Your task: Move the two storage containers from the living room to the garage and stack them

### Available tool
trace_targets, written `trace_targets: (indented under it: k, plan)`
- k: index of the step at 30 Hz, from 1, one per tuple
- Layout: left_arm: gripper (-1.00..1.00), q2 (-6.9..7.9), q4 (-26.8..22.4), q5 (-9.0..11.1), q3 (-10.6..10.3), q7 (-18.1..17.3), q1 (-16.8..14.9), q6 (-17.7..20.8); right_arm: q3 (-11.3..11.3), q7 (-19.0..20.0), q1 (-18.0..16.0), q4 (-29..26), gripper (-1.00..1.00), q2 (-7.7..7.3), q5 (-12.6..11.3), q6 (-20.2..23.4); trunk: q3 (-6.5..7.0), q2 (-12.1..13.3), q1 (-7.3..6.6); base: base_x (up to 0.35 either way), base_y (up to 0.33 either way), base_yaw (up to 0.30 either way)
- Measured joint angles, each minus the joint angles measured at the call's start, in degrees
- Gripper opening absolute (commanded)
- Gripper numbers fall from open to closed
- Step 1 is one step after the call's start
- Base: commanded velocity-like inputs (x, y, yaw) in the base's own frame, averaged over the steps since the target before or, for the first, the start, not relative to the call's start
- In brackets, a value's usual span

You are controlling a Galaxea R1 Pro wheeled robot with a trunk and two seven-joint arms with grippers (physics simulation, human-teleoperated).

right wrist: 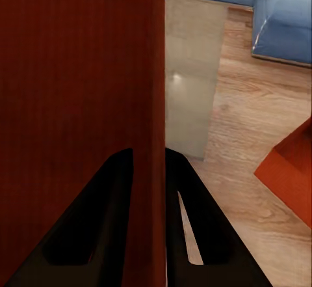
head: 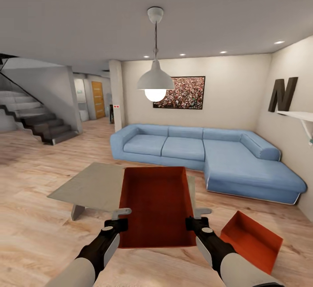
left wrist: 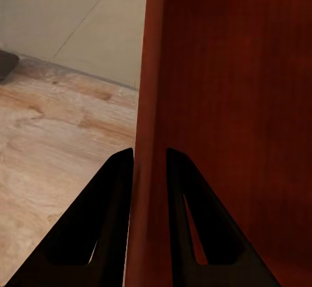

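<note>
Orange-red lidless plastic bin [head: 156, 206] was held above the grey tabletop [head: 89, 186], left gripper [head: 121, 218] and right gripper [head: 194, 218] jaws pinching opposite side walls — looked light, stiff, thin-rimmed. Second orange-red bin [head: 251, 240] lay tilted on wood floor, near right.

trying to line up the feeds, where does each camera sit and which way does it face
Head view: on the robot's head, looking forward and down at the held container, sofa and second container on the wood floor; both forearms show, left tool and right tool.
Left wrist view: by the left tool, looking along its fingers clamping the held container's wall.
Right wrist view: by the right tool, fingers clamping the opposite wall.
Shared: all show the held container; head and right wrist also the second container.
</note>
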Motion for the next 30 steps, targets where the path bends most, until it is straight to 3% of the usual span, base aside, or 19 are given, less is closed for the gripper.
trace_targets:
  k: [30]
  plan:
    - [-1.00,0.00,-0.09,-0.06,0.01,0.00,0.00,0.10,-0.03,0.00,0.00,0.00,-1.00,0.01,0.00,0.00,0.00,0.00,0.00,0.000,0.000,0.278]
